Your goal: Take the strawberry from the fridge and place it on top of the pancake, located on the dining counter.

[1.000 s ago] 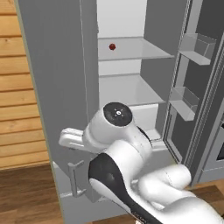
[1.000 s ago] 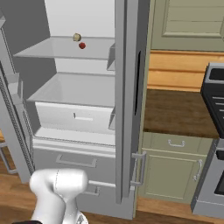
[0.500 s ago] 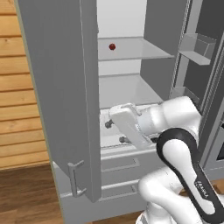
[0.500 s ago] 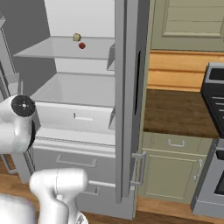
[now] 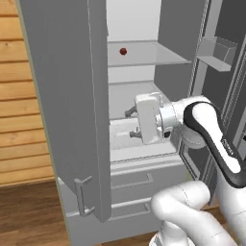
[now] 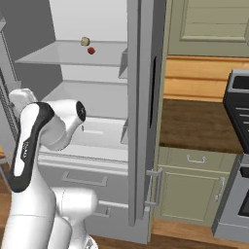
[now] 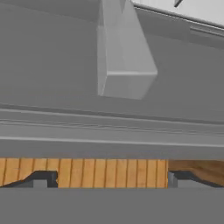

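Dark-red strawberry point(image 5: 123, 51) unmoved on fridge point(image 5: 67, 96) shelf; our gripper point(image 5: 132, 124), jaws spread and empty, has swung up in front of the fridge, nearer the pick.

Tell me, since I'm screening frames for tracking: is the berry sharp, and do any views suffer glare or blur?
Left base view: strawberry small but crisp on the fridge shelf, flat even light, no glare. Right base view: the same, soft shading. Hand view: soft-edged grey surfaces close up, gripper tips dark.
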